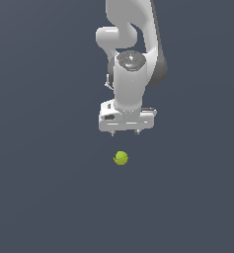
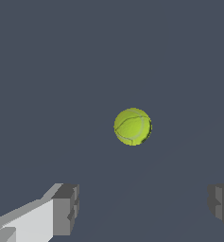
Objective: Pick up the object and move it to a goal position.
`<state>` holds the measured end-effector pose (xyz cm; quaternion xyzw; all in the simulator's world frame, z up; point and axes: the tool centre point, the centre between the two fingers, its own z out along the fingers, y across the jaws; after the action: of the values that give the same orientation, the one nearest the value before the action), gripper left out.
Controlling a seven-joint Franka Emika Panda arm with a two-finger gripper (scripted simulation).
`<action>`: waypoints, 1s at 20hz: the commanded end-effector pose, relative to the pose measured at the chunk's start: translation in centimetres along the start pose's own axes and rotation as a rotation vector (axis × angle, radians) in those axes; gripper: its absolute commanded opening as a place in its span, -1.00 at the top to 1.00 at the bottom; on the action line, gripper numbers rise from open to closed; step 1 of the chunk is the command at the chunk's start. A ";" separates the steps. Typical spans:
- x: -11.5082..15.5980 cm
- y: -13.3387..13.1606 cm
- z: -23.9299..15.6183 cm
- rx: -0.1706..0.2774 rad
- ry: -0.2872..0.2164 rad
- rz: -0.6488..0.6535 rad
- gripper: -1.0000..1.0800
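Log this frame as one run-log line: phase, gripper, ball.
phase: approach | gripper: open, empty | ball: yellow-green, free, apart from fingers, not between them | grasp: not yet done

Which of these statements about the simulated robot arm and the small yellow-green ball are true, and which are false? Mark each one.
1. The small yellow-green ball is held between the jaws. False: it lies apart from the white gripper, untouched.
2. The jaws stand wide open. True: the wrist view shows a broad gap between the grey fingertips.
3. Two balls are in the scene. False: only one is visible.
4. In the exterior view, the ball appears below the gripper in the picture. True.
5. The ball is red. False: it is yellow-green, with a tennis-ball seam.
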<state>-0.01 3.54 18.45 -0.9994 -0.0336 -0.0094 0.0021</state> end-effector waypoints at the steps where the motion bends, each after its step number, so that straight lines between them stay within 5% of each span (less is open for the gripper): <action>1: 0.0 0.0 0.0 0.000 0.000 0.000 -0.92; 11: -0.4 -4.0 0.1 0.025 -0.015 -0.035 -0.92; 20: -0.1 -3.6 0.7 0.021 -0.015 -0.067 -0.92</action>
<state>-0.41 7.20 18.00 -0.9980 -0.0618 -0.0019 0.0127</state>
